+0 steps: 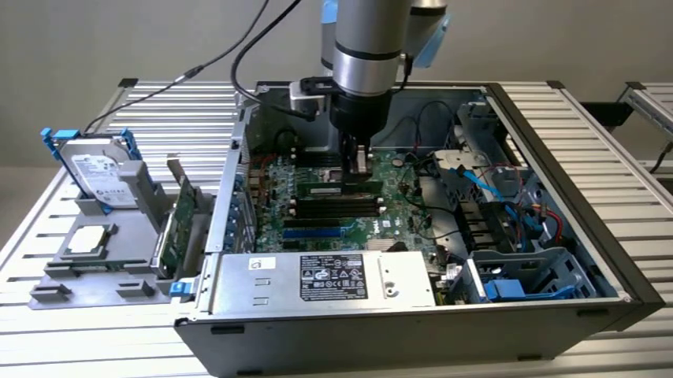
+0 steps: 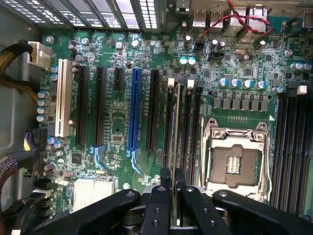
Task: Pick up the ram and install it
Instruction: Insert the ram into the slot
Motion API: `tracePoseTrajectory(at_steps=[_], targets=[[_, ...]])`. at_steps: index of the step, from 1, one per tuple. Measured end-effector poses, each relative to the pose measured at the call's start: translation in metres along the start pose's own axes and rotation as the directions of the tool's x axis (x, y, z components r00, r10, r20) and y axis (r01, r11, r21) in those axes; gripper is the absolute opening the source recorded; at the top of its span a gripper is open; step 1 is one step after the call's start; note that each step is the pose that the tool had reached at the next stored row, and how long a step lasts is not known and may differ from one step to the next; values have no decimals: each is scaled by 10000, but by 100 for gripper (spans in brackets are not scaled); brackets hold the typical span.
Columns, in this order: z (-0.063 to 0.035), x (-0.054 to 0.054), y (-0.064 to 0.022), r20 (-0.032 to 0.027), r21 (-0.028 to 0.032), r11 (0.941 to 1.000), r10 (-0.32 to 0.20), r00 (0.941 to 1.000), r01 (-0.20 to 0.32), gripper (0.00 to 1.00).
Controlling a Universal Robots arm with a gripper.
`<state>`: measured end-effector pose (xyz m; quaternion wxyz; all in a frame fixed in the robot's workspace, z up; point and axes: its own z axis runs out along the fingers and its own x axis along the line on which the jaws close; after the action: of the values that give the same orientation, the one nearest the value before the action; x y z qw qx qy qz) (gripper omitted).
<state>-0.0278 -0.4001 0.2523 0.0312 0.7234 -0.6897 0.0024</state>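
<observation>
- Claw (image 1: 361,168) (image 2: 173,174) hangs inside the computer case (image 1: 557,150), fingers pinched tight on the ram (image 1: 339,187) (image 2: 176,127).
- Ram is held edge-up above the motherboard (image 1: 315,230) (image 2: 117,122) slots, right between the fingertips.

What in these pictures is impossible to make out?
- Exterior view: the whole of the ram; the gripper covers part of it.
- Wrist view: the ram's chips; it is seen edge-on.
- Exterior view: print on the hard drive label, too small.
</observation>
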Motion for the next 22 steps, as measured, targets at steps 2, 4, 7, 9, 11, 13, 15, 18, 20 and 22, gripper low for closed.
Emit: tracePoseTrajectory(at_steps=[2,4,7,9,11,13,15,18,20,22], targets=[[37,-1,-2,5,4,9999,121,9999,-121,14],[73,-1,-5,9,7,9998,204,9998,-204,14],[117,-1,-16,-17,5,9997,228,9997,-228,14],[130,-1,-17,-106,2,9997,233,9997,-233,14],[133,-1,-19,-277,-17,9997,237,9993,-238,14],[140,-2,-20,-457,-26,9997,245,9987,-246,14],[144,-4,-21,-524,-29,9997,244,9983,-245,14],[160,-7,-20,-526,-25,9998,190,9984,-191,14],[168,-8,-20,-530,-21,9999,109,9985,-110,14],[173,-9,-20,-534,-19,10000,27,9986,-28,14]])
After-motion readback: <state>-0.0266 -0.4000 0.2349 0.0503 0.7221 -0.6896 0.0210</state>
